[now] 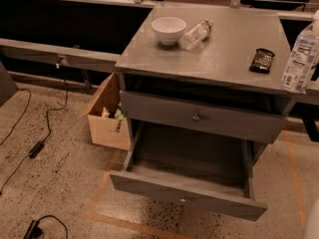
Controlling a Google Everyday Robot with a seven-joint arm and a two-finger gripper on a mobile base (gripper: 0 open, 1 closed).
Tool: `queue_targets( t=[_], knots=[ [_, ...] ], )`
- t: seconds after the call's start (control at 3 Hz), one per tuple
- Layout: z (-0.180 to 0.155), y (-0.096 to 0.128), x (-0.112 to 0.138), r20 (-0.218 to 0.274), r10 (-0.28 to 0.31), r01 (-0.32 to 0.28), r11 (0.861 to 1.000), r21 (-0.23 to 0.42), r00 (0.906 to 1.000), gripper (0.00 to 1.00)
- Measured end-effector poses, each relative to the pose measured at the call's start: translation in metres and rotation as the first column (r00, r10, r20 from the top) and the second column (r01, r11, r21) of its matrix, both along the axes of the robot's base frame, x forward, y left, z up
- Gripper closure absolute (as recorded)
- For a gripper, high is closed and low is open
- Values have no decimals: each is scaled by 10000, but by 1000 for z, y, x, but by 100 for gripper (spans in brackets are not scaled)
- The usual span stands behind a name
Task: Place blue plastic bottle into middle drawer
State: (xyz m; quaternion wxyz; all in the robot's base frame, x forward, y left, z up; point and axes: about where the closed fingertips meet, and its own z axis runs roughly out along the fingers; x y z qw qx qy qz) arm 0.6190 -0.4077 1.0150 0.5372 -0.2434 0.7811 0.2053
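The blue plastic bottle (300,59), clear with a white and pale-blue label, hangs upright at the right edge of the view, over the cabinet top's right rim. My gripper (315,72) is out of view beyond the frame edge and holds it up. The middle drawer (185,197), wide and grey with a small knob, stands pulled open and empty below and to the left of the bottle.
On the cabinet top (219,59) are a white bowl (168,30), a more transparent clear bottle (195,34) lying down, and a black snack packet. The upper drawer (199,118) is partly open. A cardboard box (107,118) and cables (36,148) are on the floor to the left.
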Motion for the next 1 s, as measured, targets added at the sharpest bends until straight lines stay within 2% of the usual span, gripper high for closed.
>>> queue_targets(
  t=[0.33,0.67,1.0],
  knots=[
    [11,10,-35,117,83,-86,9996,260,9999,100],
    [18,21,-68,3,-103,103,9984,554,9999,100],
    [-9,24,-104,-78,-741,745,9944,744,9972,100]
  ],
)
